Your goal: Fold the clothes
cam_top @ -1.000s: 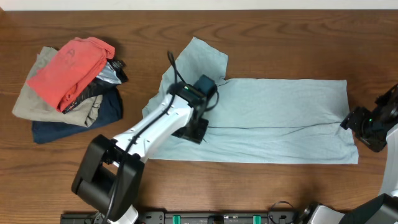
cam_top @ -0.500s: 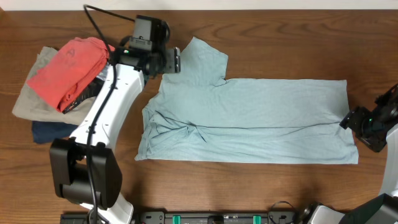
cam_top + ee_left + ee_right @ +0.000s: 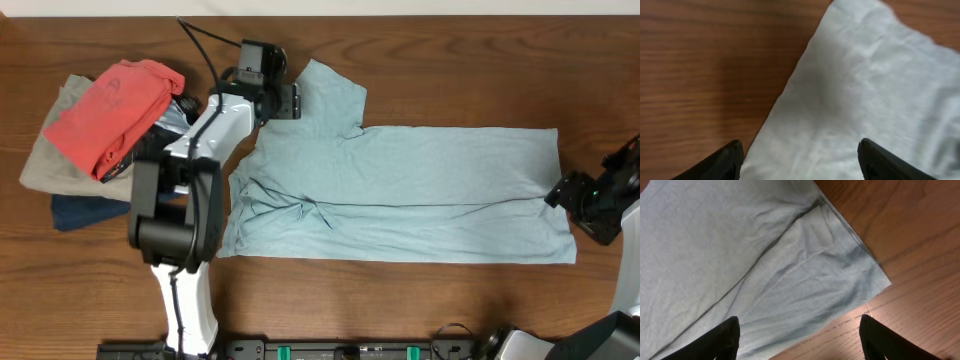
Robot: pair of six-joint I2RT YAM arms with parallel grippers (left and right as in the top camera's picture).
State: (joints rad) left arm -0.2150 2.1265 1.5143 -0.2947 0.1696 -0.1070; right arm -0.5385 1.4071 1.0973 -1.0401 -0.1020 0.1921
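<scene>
Pale-blue wrinkled jersey shirt (image 3: 420,190) lay flat, long axis left-right, sleeve (image 3: 330,95) pointing up; left gripper (image 3: 800,150) and right gripper (image 3: 799,325) gaped apart.

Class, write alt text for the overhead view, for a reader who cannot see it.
A wrinkled pale blue shirt lies spread on a wooden table. The left gripper is open over its sleeve, the right gripper open by the hem; a pile of folded clothes sits nearby.

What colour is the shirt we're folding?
The shirt is plain pale blue; overhead shows it best.
</scene>
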